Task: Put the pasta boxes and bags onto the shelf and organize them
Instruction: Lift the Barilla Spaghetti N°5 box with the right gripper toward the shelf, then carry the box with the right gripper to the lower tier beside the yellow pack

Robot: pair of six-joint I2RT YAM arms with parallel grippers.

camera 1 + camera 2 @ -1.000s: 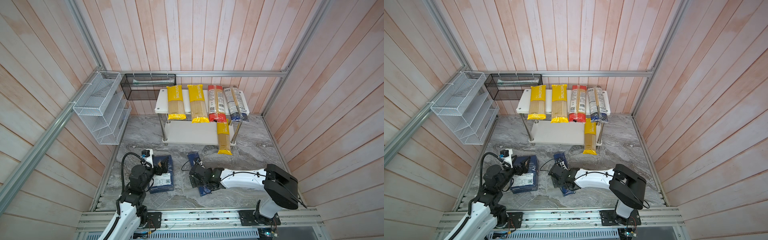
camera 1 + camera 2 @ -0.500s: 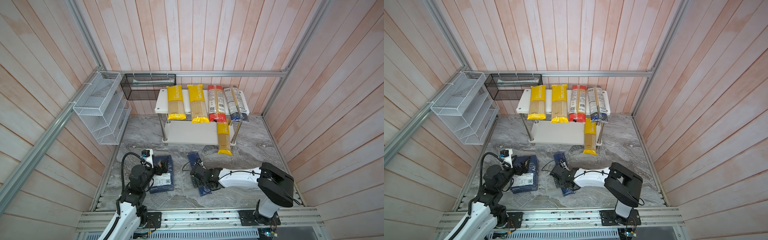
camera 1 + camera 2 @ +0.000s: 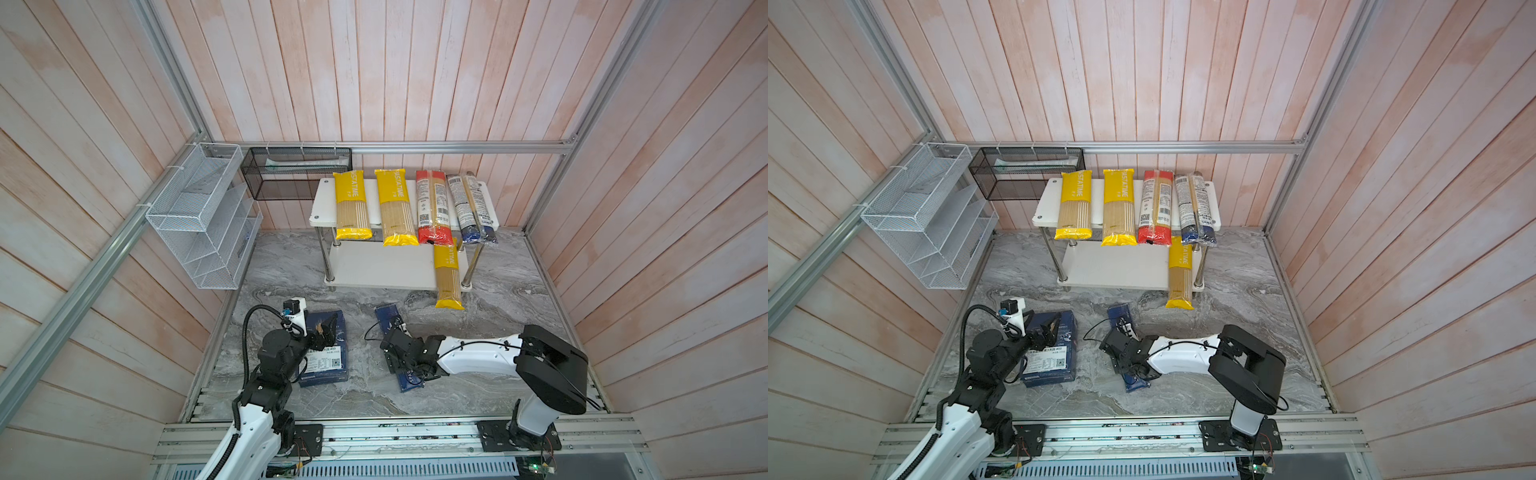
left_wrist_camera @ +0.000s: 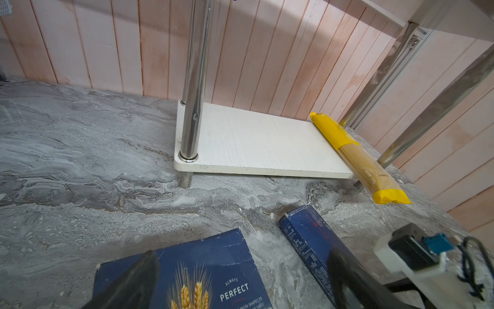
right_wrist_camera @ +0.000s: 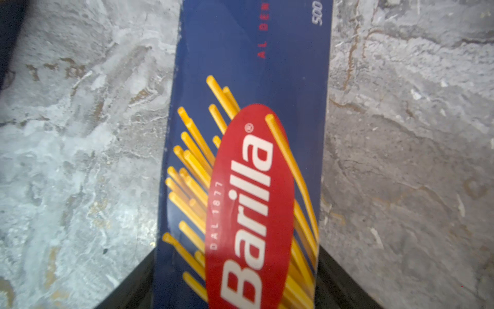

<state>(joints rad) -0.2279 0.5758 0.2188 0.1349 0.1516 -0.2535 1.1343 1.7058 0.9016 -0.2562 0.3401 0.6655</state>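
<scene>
Grey marble counter (image 3: pixel 498 324). Right gripper (image 5: pixel 236 254) jaws closing on both sides of narrow box (image 5: pixel 248 67); left gripper (image 4: pixel 240 256) jaws apart, empty, above wide box (image 4: pixel 213 254). Tips cropped, blurred.

The narrow box (image 5: pixel 240 107) reads "Barilla", "DAL 1877" and "500". The wide box (image 4: pixel 213 262) says "ALWAYS PERFECT". A yellow bag (image 3: pixel 351 208) carries "PASTATIME".

Twin overhead views; wrist views close

Barilla box (image 5: pixel 240 80), claw fingers (image 5: pixel 128 289) at its sides
</scene>
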